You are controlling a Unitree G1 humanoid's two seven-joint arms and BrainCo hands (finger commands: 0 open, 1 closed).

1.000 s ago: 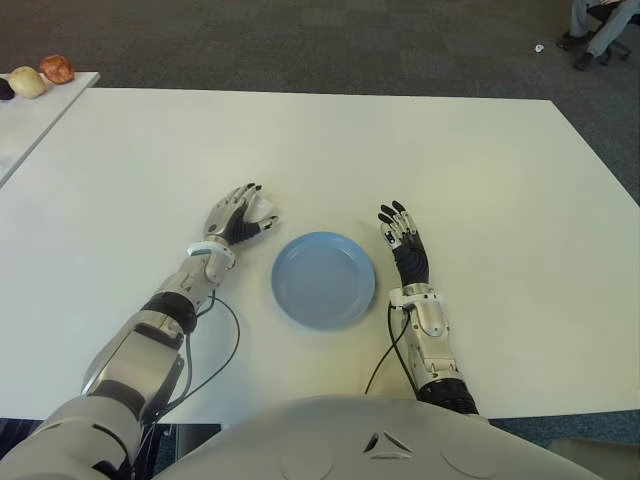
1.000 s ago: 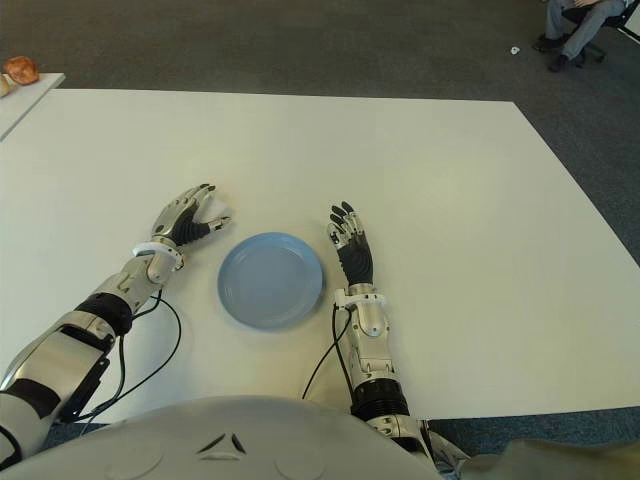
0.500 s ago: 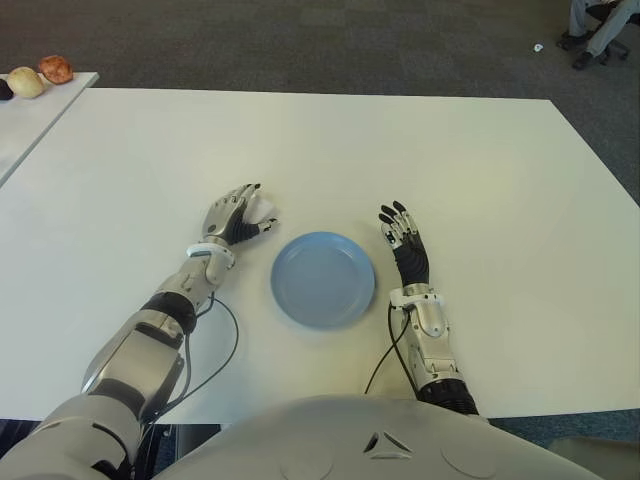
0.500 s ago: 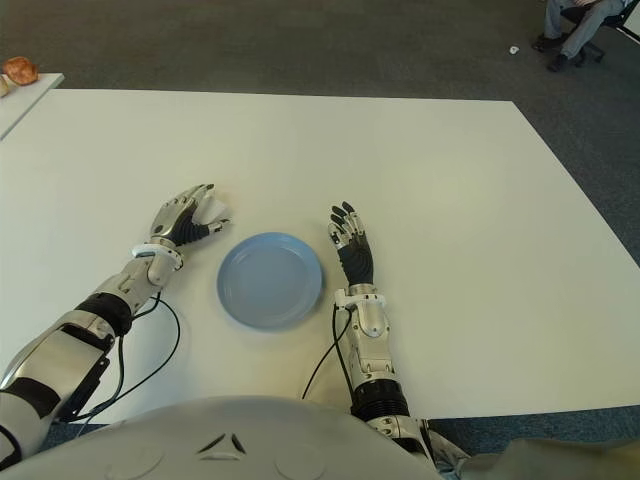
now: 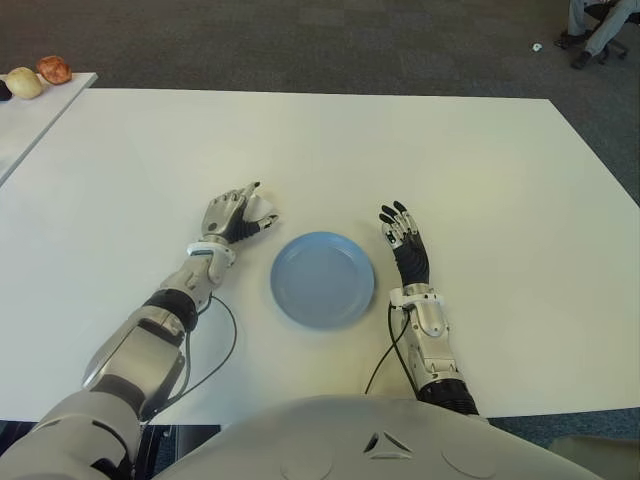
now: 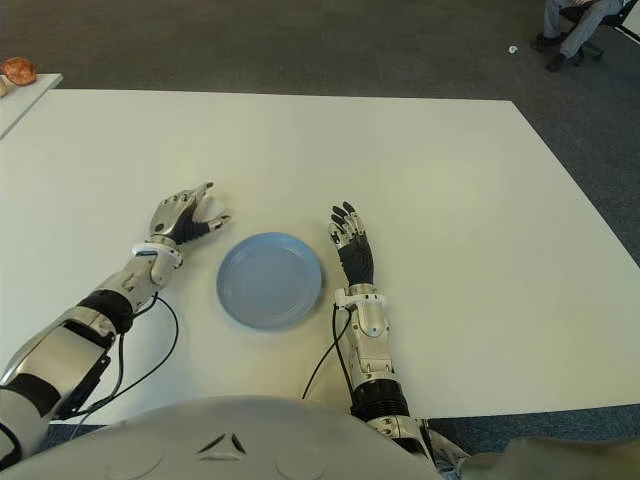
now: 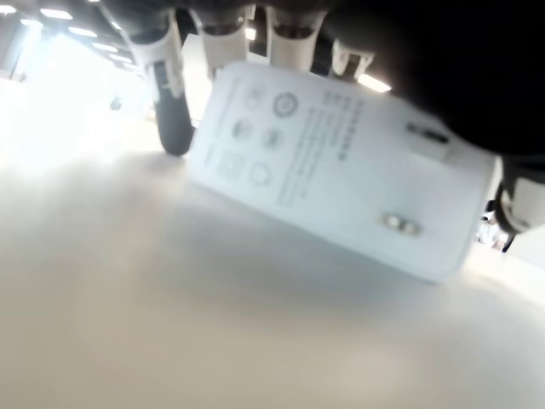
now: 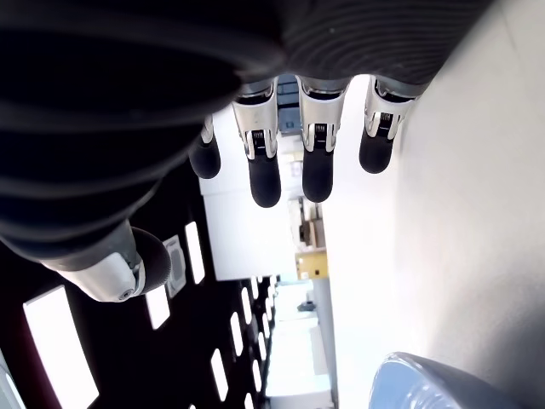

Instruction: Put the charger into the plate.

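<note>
Wide white rectangular counter (image 5: 400,150) carries everything; landmark is the round pale-blue plate (image 5: 323,279), bare, nothing in it yet.

Left robot hand (image 5: 236,214) sits just to the left of the plate and slightly farther from the robot than it. Its fingers (image 7: 173,102) are curled over a flat white rectangular plastic charger (image 7: 341,175) with grey printed markings. The wrist view shows the charger tilted, low against the counter, fingertips over its far edge and the thumb at the other end: a partial wrap. Whether it is fully clamped or already lifted clear, cannot tell for sure; reads as a grasp closing on it.

Right robot hand (image 5: 404,243) shows just to the right of the plate, 4 fingers (image 8: 264,166) straight and spread, thumb apart, holding nothing. Idle.

Step in hand, as a judgement: secure the charger, then carry it right to the plate.
- Firm up thumb against fingers before lifting; the smooth flat body could slip or pivot.
- Lift enough to clear the plate rim, short sideways move only.
- Lower to centre of the plate, release low so it does not skid out.
- Keep the right robot hand where it is, out of the path.

Small round items (image 5: 42,74) on a second counter far left of the plate, irrelevant.
</note>
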